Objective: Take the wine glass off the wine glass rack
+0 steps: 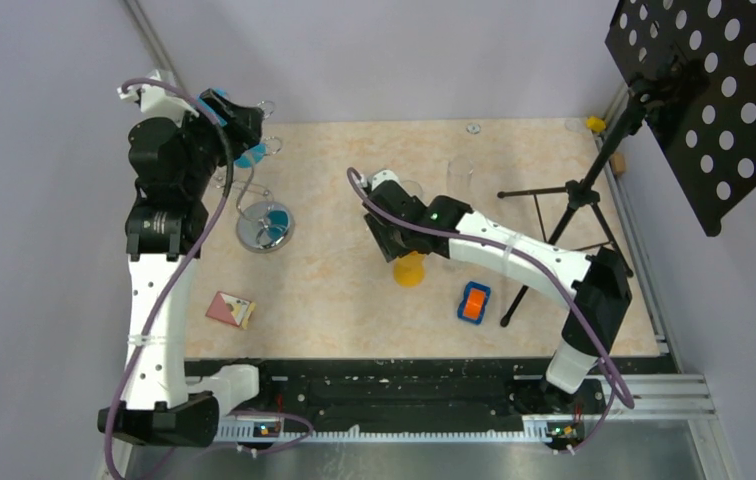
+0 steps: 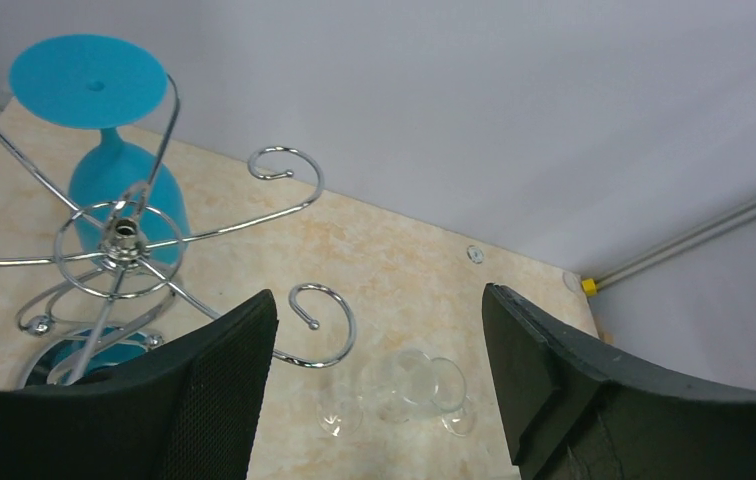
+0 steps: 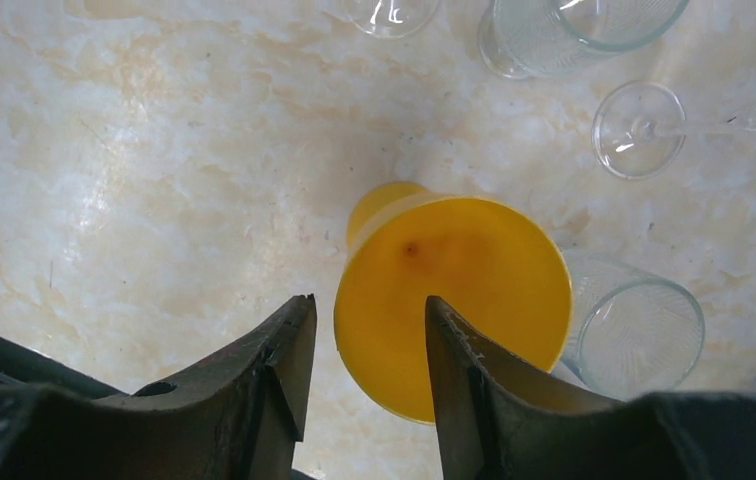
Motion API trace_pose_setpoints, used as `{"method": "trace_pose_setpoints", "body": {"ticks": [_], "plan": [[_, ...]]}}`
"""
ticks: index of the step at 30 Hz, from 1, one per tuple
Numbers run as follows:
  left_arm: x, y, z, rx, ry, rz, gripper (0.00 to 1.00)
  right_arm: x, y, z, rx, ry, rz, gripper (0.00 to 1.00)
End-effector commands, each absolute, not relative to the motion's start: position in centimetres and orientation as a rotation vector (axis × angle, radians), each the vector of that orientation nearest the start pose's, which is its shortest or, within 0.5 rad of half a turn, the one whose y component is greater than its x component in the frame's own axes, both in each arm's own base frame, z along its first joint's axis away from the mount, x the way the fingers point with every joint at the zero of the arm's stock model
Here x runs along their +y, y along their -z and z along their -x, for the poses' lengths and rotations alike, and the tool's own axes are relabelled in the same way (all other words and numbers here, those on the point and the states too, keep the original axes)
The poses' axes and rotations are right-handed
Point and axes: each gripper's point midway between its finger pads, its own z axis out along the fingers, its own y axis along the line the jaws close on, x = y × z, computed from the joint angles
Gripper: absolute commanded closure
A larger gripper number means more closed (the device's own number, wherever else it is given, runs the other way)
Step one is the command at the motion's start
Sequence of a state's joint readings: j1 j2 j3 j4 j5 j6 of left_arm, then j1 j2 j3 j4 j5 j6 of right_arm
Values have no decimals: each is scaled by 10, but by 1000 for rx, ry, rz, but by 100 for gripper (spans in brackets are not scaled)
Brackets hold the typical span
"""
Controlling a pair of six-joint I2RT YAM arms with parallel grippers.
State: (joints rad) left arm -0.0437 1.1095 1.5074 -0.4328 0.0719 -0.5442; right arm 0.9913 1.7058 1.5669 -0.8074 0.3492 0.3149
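The silver wire wine glass rack [image 2: 122, 236] stands at the table's back left, and its round chrome base [image 1: 264, 228] shows in the top view. A blue wine glass [image 2: 122, 170] hangs upside down from one curled arm, foot up; it also shows in the top view [image 1: 251, 156]. My left gripper [image 2: 379, 345] is open and empty, raised beside the rack's top and apart from the blue glass; it is also in the top view [image 1: 244, 125]. My right gripper [image 3: 366, 340] is open just above an orange glass [image 3: 454, 300] at mid-table [image 1: 409, 270], not gripping it.
Several clear glasses stand on the table [image 2: 404, 385], [image 3: 634, 330], [image 3: 637, 128]. A black tripod stand [image 1: 579, 195] with a perforated plate is at the right. An orange and blue toy [image 1: 473, 302] and a small pink box [image 1: 230, 309] lie near the front.
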Motion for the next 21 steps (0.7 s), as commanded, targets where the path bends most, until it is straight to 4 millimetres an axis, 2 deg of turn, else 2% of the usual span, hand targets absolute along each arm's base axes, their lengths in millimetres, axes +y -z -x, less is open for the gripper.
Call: {"method": "trace_pose_setpoints", "body": {"ticks": [1,4,7,9,17,19,21], "plan": [[-34,-471,-360,1540,533,367,22,329,-233,-276,2199,-216,627,54],[-12,-465,-371,1563,455,423,24,328,-252,-279,2136,-316,578,60],[22,-460,-381,1550,311,506,27,326,-264,-281,2104,-366,552,66],[43,-457,-387,1551,266,557,28,325,-268,-281,2090,-380,543,67],[77,-472,-416,1588,387,592,32,336,-258,-265,2077,-535,560,67],[88,-465,-428,1614,404,630,34,338,-256,-262,2070,-564,560,67],[101,-469,-437,1604,419,652,35,339,-254,-260,2059,-589,557,67]]}}
